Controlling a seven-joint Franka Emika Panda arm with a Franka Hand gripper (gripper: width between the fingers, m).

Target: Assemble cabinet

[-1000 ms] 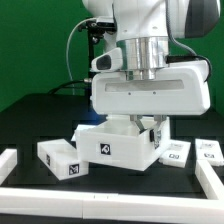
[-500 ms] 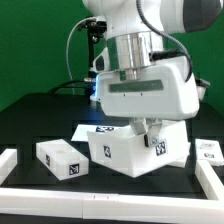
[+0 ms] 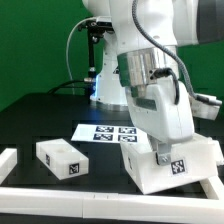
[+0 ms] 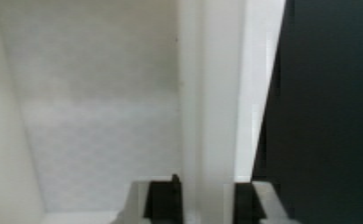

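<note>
At the exterior view's right, close to the front border rail [image 3: 70, 196]: cabinet [image 3: 190, 165], a white box, tilted, one tagged face forward; whether it touches the table cannot be told.

Gripper [image 3: 160, 150]: clamped from above on a thin cabinet wall [image 4: 210, 110], fingers [image 4: 158, 203] pressed to either side.

Loose tagged block [image 3: 62, 158]: at the exterior view's left, well apart, not fitted.

Marker board [image 3: 108, 132]: behind, flat.

Progress: judged early; fitting remains.

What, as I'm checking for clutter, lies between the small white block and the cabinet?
Bare black table separates block and cabinet in the exterior view; the marker board sits farther back.
</note>
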